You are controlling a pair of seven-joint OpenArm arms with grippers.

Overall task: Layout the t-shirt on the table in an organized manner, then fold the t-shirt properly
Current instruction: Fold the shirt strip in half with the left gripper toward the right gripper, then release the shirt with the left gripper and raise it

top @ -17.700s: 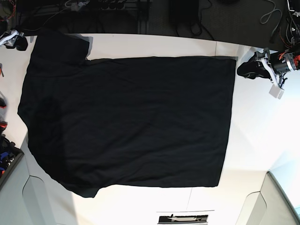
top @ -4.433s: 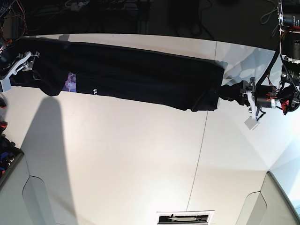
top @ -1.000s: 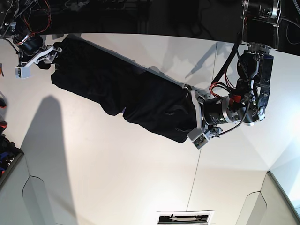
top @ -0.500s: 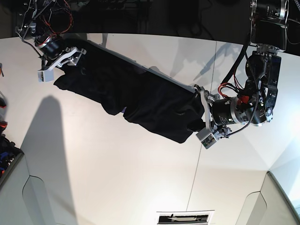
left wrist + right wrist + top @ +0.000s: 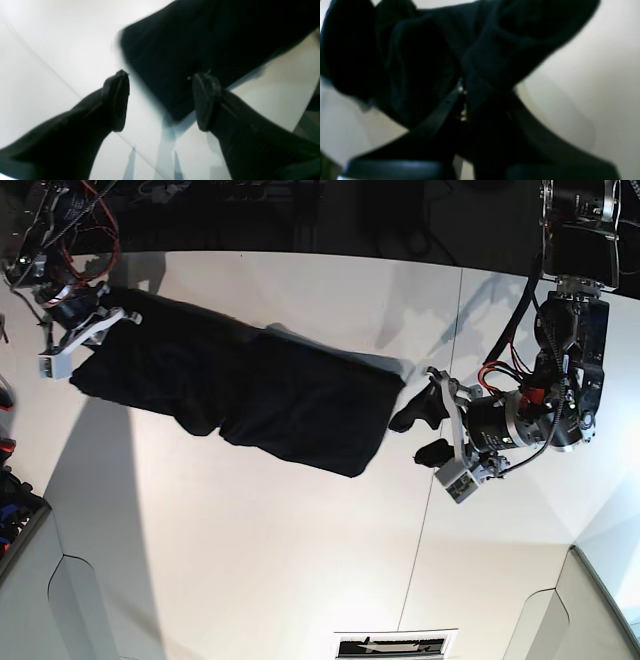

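The black t-shirt [image 5: 270, 395] lies as a long folded strip running diagonally across the white table [image 5: 250, 560], plain side up. My right gripper [image 5: 112, 320] sits at the strip's upper-left end. In the right wrist view the right gripper [image 5: 464, 96] is shut on bunched black cloth of the t-shirt [image 5: 495, 50]. My left gripper [image 5: 422, 434] stands open just off the strip's right end, apart from the cloth. The left wrist view shows the left gripper [image 5: 161, 100] with its jaws spread wide and nothing between them, and the t-shirt's right end flat on the table beyond.
A thin dark seam line [image 5: 432, 450] crosses the table under the left arm. Dark equipment and cables [image 5: 300, 210] fill the space behind the far edge. A bin of small coloured items [image 5: 15, 515] sits at the left edge.
The left gripper has let go of the shirt's right end and drawn back to the right. The strip's right end now lies flat. The right gripper has shut on the left end and moved slightly left.
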